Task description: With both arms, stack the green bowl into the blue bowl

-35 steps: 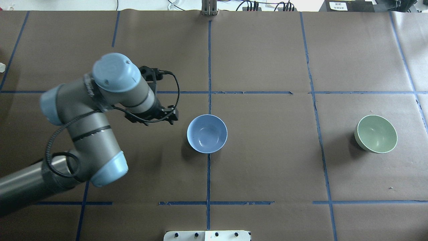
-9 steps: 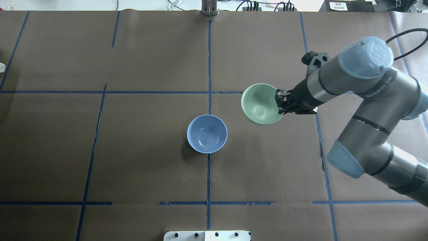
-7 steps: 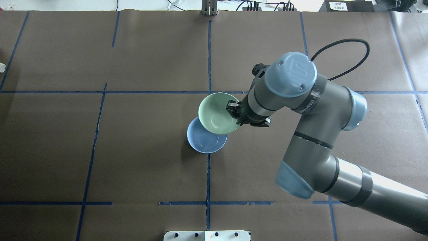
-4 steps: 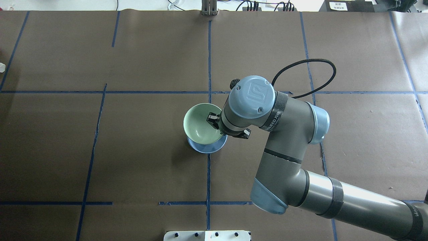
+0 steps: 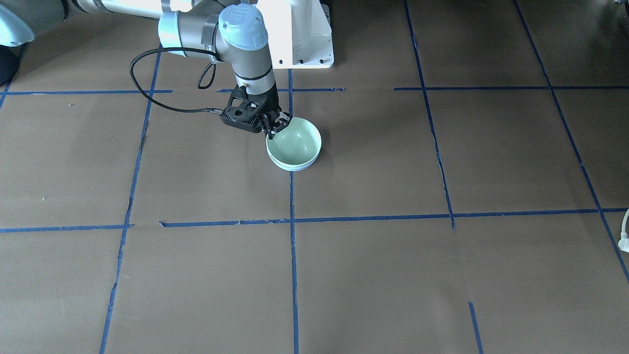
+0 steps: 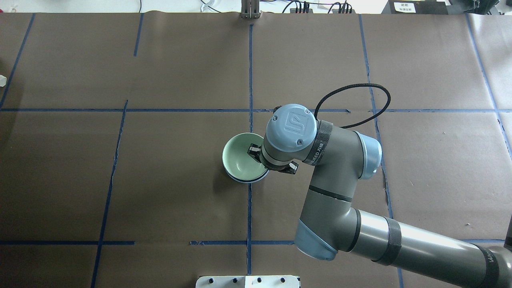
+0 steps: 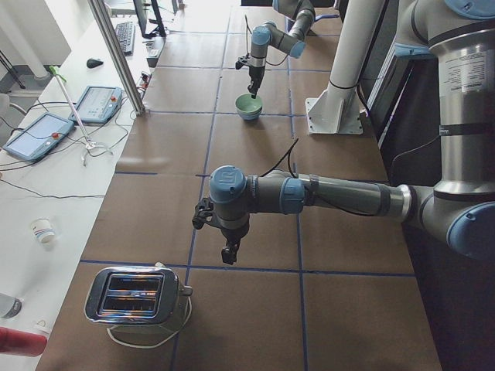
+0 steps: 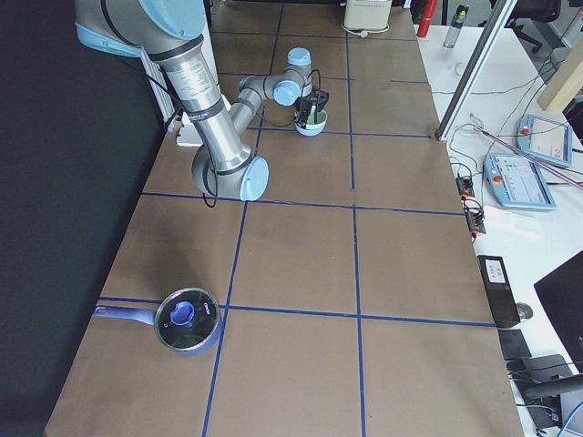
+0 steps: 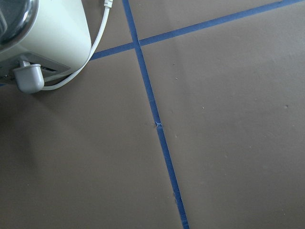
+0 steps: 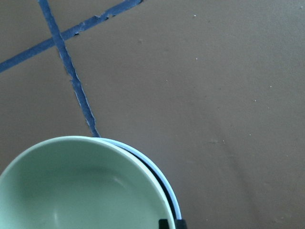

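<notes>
The green bowl sits nested inside the blue bowl near the table's middle, a little off-centre. Only the blue bowl's rim shows, also in the right wrist view. My right gripper points down at the stack's right rim and is shut on the green bowl's rim, one finger inside, one outside. In the front view the gripper is at the green bowl's left rim. My left gripper hangs far off near the table's left end; I cannot tell whether it is open.
A toaster with a white cord stands at the table's left end, close to my left gripper, and shows in the left wrist view. A pot with a blue-knobbed lid stands at the right end. The white pedestal is behind the bowls.
My right arm carried the green bowl leftward from the table's right side and lowered it into the blue bowl. The left arm has left the overhead view.
</notes>
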Controlling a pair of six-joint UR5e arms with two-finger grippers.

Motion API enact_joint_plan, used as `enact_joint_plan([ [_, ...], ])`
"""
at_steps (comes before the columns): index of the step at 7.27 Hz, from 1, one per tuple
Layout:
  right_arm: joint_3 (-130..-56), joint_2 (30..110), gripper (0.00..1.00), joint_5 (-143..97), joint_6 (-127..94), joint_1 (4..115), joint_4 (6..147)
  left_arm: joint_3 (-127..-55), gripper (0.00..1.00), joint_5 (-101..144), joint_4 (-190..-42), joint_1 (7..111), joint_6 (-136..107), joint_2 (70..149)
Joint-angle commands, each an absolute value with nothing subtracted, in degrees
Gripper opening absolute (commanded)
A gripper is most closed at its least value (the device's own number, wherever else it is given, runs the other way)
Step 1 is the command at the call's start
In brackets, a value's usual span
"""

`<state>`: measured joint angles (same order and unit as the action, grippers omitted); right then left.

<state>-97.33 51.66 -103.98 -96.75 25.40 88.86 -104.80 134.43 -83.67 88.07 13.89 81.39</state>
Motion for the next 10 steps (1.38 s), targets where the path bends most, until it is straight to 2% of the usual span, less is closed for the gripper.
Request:
enact_joint_plan([
  [1, -97.2, 51.9, 0.21, -104.0, -96.5, 24.8, 88.9, -104.8, 1.0, 134.5, -83.7, 88.1, 13.9, 81.4],
  [2, -97.1, 51.7, 0.85, -104.0, -96.2, 24.8, 88.9, -104.7, 1.0, 134.5, -83.7, 88.1, 13.9, 81.4],
  [3, -97.7, 51.4, 1.0, -104.2, -95.8, 25.4, 88.9, -104.8, 1.0, 134.5, -83.7, 88.1, 13.9, 81.4],
  [5, -99.8, 52.6, 1.0, -113.5, -89.4, 34.0, 89.5, -104.8, 1.0, 134.3, -84.2, 88.1, 10.6, 81.4],
  [6, -100.1, 56.0, 1.0, -120.3, -78.7, 41.4, 90.2, -104.7, 1.0, 134.2, -84.3, 88.1, 8.6, 81.3],
  [8, -99.8, 63.5, 1.0, -129.7, -50.7, 57.7, 94.1, -103.4, 1.0, 133.3, -84.4, 88.1, 9.2, 81.1],
  [10, -99.7, 70.1, 1.0, -131.5, -19.0, 71.7, 104.8, -102.8, 1.0, 132.3, -84.9, 88.1, 9.2, 81.3],
])
